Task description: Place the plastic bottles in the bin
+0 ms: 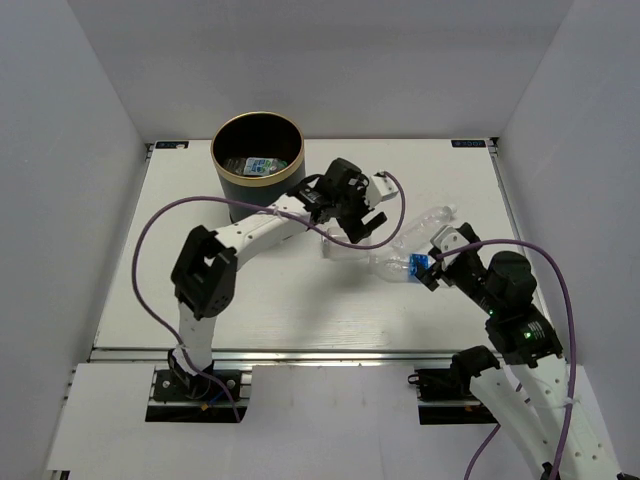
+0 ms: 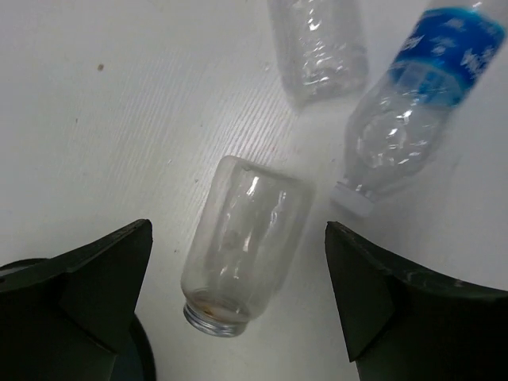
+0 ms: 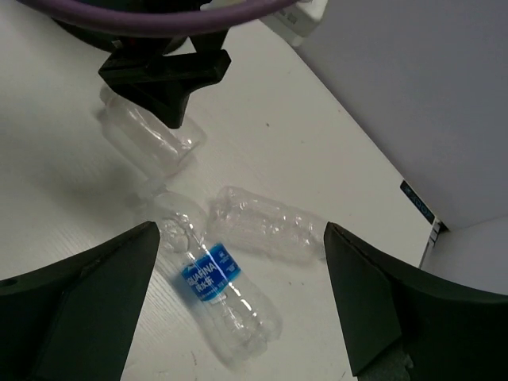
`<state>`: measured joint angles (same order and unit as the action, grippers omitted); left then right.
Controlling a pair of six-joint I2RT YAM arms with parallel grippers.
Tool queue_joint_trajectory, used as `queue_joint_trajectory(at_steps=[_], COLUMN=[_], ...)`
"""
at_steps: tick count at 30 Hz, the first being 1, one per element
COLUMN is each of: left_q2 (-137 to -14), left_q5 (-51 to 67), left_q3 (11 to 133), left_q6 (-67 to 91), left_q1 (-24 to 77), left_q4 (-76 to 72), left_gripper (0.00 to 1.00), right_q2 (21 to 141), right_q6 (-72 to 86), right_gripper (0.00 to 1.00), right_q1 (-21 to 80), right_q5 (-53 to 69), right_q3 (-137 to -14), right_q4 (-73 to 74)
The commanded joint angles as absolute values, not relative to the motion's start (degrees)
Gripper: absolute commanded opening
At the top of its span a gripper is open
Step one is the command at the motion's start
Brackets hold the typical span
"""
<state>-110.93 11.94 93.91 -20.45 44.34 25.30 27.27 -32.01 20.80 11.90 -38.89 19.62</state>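
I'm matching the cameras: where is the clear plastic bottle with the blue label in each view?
Top external: the clear blue-labelled plastic bottle lies right of centre.
Left wrist: upper right.
Right wrist: lower centre.
Shared landmark: the unlabelled crinkly clear bottle beside it.

Left wrist view crops the crinkled bottle [image 2: 321, 48] and the blue-label bottle [image 2: 413, 111] at the top edge
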Motion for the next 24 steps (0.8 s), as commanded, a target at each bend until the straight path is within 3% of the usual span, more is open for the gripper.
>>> queue_joint_trajectory(at_steps=[1,6,15,18,24], left_q2=[-114.42,-122.42,-124.37,-124.37,-125.94], left_q5=[6.95,3.96,3.96,3.43,2.64], left_q3=[100.44,107.48,103.55,103.54,104.24], left_q6=[-25.75,-27.33,-29.18,-29.18,-28.65], left_q1=[44.47,44.47,44.47,44.47,45.00], left_q4=[33.21,40.07,42.46,42.45,43.59], left_gripper=[1.00,1.00,0.99,0.86,0.85], right_q2=[25.14,23.29,23.47,23.47,23.20], right_q6=[-30.50,-29.71,-28.39,-27.86,-27.51], right_gripper=[0.90,0.90,0.90,0.90,0.90], right_q1=[20.48,20.57,20.65,20.57,20.65], right_q5=[6.86,5.89,8.79,9.40,10.63], right_q3=[-36.65,-36.65,-36.39,-35.86,-35.51], right_q4=[21.96,21.88,21.62,21.53,21.71])
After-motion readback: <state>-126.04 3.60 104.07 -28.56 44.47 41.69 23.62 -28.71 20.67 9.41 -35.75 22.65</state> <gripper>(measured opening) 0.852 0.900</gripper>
